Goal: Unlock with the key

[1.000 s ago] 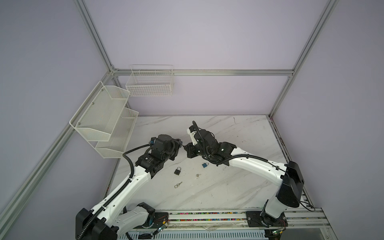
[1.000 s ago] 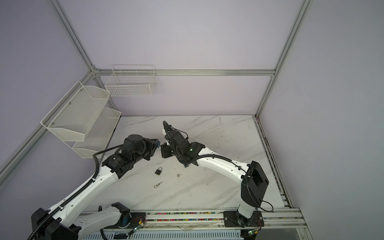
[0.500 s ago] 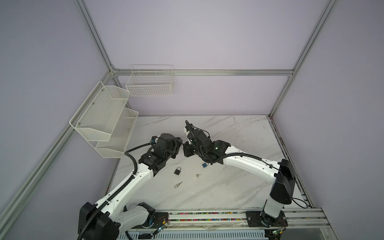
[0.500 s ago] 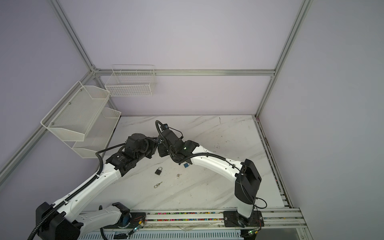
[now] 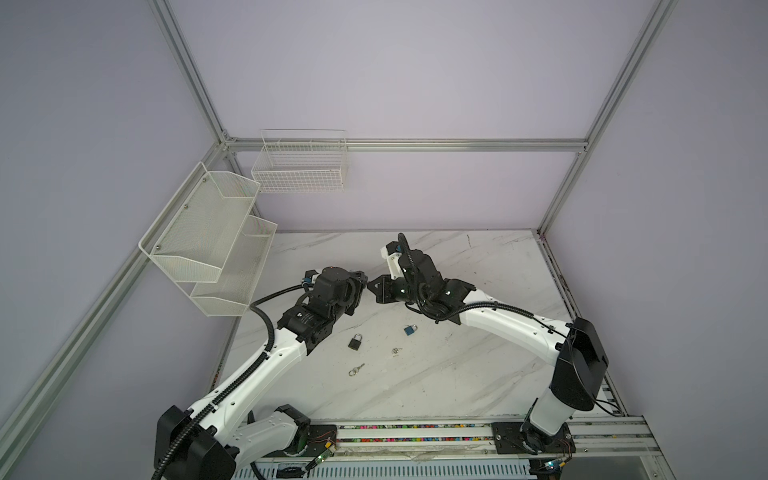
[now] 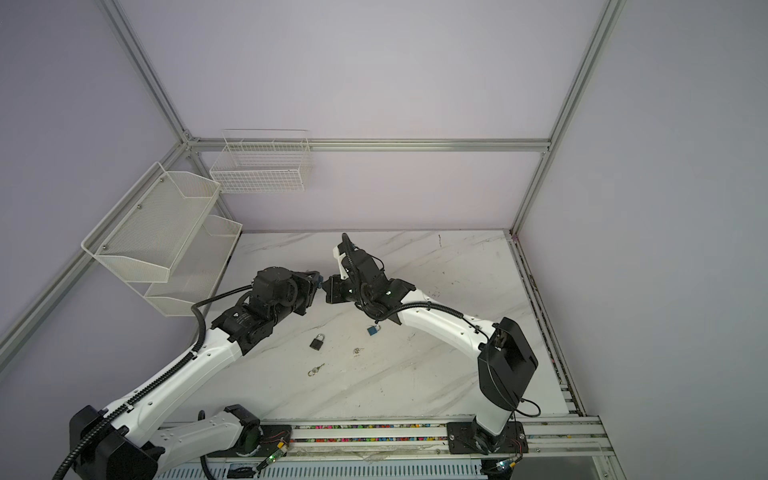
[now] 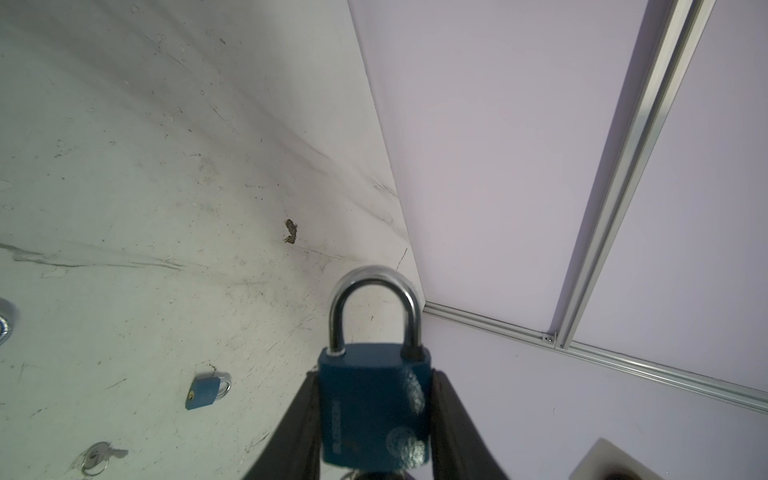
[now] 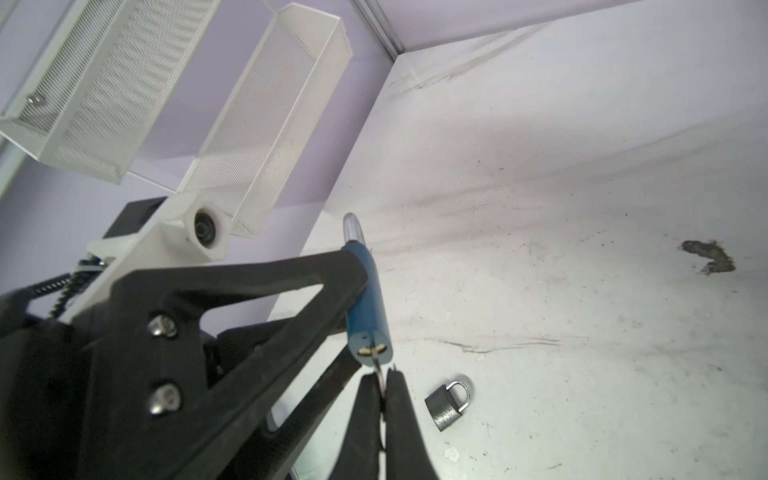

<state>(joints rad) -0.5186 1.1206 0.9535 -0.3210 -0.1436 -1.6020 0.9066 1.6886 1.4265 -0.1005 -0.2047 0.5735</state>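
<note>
In the left wrist view my left gripper (image 7: 374,419) is shut on the body of a blue padlock (image 7: 374,399). Its steel shackle (image 7: 374,291) points away and sits in the body at both ends. In the right wrist view that padlock (image 8: 368,303) is seen edge-on with its keyhole end toward my right gripper (image 8: 384,376). The right gripper is shut on a thin metal key (image 8: 379,365), whose blade is in the keyhole. In both top views the left gripper (image 5: 360,286) and right gripper (image 5: 372,286) meet tip to tip above the marble table (image 5: 457,374).
On the table lie a black padlock (image 5: 354,342), a small blue padlock (image 5: 410,330), a key on a ring (image 5: 356,369) and another small key (image 5: 395,351). White mesh shelves (image 5: 208,241) and a wire basket (image 5: 299,166) hang on the left and back walls.
The right wrist leaned left half a second ago and has swung back to the right. The two gripper tips stayed together at the padlock. The left arm shifted only slightly.
</note>
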